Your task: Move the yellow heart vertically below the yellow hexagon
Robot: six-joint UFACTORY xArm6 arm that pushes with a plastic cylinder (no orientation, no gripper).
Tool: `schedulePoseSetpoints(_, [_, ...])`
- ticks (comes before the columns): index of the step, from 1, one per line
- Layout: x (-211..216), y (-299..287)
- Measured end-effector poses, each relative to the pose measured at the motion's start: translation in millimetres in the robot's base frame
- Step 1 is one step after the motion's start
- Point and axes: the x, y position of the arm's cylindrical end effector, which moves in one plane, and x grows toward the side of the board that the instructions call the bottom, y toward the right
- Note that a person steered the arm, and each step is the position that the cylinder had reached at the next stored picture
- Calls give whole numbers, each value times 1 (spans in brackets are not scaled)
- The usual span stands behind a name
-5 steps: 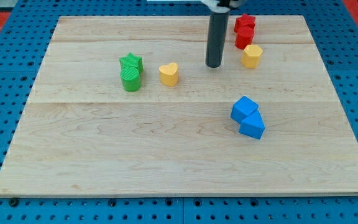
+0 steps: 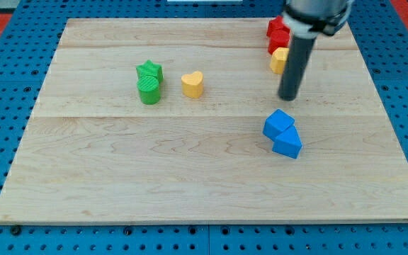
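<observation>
The yellow heart (image 2: 193, 83) lies on the wooden board (image 2: 154, 170), left of centre in the upper half. The yellow hexagon (image 2: 278, 60) sits at the upper right, partly hidden behind my rod. My tip (image 2: 287, 97) rests just below the hexagon and above the blue blocks, far to the right of the heart.
Two red blocks (image 2: 276, 35) stand stacked in the view just above the hexagon. A green star (image 2: 149, 70) and a green cylinder (image 2: 149, 91) sit left of the heart. Two blue blocks (image 2: 282, 132) touch each other below my tip.
My tip has moved right and down the view, from left of the yellow hexagon to just below it. The hexagon has moved slightly left and up the view.
</observation>
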Motion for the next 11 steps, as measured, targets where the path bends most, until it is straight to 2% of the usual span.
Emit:
schedulePoseSetpoints(1, [16, -98])
schedulePoseSetpoints(2, [-9, -158])
schedulePoseSetpoints(4, [-40, -105])
schedulePoseSetpoints(5, [-67, -149])
schedulePoseSetpoints(6, [-74, -121])
schedulePoseSetpoints(7, [-74, -67])
schedulePoseSetpoints(8, [-91, -82])
schedulePoseSetpoints(9, [-78, -47])
schedulePoseSetpoints(10, [-68, -38])
schedulePoseSetpoints(11, [-63, -58])
